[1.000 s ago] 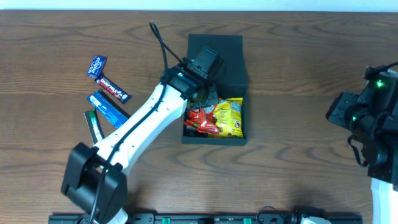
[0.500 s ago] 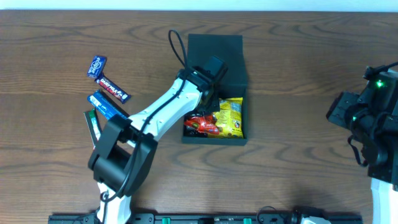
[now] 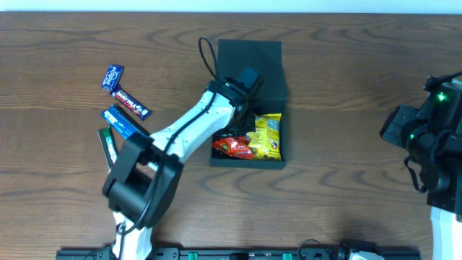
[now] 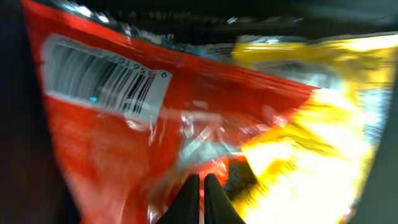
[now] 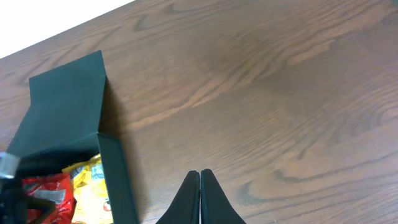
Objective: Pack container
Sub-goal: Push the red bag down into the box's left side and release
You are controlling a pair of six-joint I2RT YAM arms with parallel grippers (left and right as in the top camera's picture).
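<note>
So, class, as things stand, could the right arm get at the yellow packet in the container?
Probably yes, from above: the yellow packet lies uncovered on the side of the open container nearest the right gripper, which is shut. The left gripper, over the red packet beside it, leaves little room.

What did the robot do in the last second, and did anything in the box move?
The left arm folded, elbow rising, and its shut left fingers dipped into the container, close over the red packet, which seems to have shifted slightly. Nothing was taken hold of or let go. The yellow packet, snack bars, open lid and right arm stayed put.
</note>
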